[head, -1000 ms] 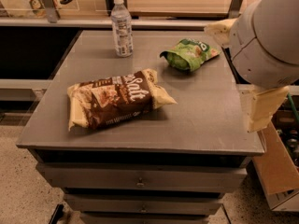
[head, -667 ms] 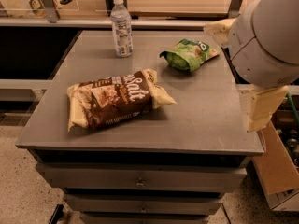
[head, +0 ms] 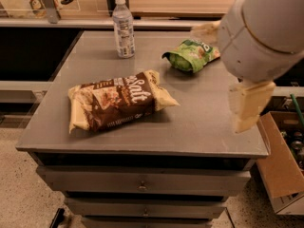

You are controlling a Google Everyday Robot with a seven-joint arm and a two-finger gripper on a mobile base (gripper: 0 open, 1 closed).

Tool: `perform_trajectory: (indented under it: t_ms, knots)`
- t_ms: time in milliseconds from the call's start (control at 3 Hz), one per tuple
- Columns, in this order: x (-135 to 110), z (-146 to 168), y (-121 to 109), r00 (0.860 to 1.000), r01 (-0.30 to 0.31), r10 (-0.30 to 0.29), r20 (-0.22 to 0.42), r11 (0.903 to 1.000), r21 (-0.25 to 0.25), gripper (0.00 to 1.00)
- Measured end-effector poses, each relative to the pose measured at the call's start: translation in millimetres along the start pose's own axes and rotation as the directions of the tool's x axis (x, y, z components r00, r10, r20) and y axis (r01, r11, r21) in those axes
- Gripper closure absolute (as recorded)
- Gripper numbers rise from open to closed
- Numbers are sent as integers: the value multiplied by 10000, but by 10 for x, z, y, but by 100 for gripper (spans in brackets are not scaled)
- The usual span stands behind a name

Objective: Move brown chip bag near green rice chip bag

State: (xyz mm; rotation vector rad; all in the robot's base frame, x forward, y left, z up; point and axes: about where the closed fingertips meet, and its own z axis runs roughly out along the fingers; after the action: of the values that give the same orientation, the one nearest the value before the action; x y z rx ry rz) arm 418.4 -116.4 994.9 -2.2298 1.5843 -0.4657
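The grey arm fills the upper right of the frame, and its hand hangs above the right edge of the worktop. The hand is released and grips nothing. Its two cream fingers stand well apart, one pointing down past the worktop's right edge and the other reaching toward upper centre, just beside the green bag in the picture. That finger does not touch the bag. There is one brown chip bag, lying flat at left centre of the frame with its right end angled toward the upper right. One green chip bag lies at upper centre right, well apart from the brown one, with bare worktop between them. One water bottle stands upright at upper centre left. Under the worktop are stacked drawers, and one cardboard box sits at lower right.
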Motion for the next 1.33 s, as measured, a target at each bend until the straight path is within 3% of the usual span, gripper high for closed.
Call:
perform_trajectory:
  t_ms: [333, 667, 1000, 1333]
  knots:
    - [-220, 206, -136, 9649, 694, -342, 2603, 9894, -1273, 0]
    - [-503, 273, -195, 8664, 1690, -537, 4964, 9671, -1904, 0]
    - [-716, 256, -169, 7996, 1981, -530, 5982, 9636, -1795, 0]
    - [-910, 366, -141, 7954, 1625, -600, 6031, 9798, -1169, 0]
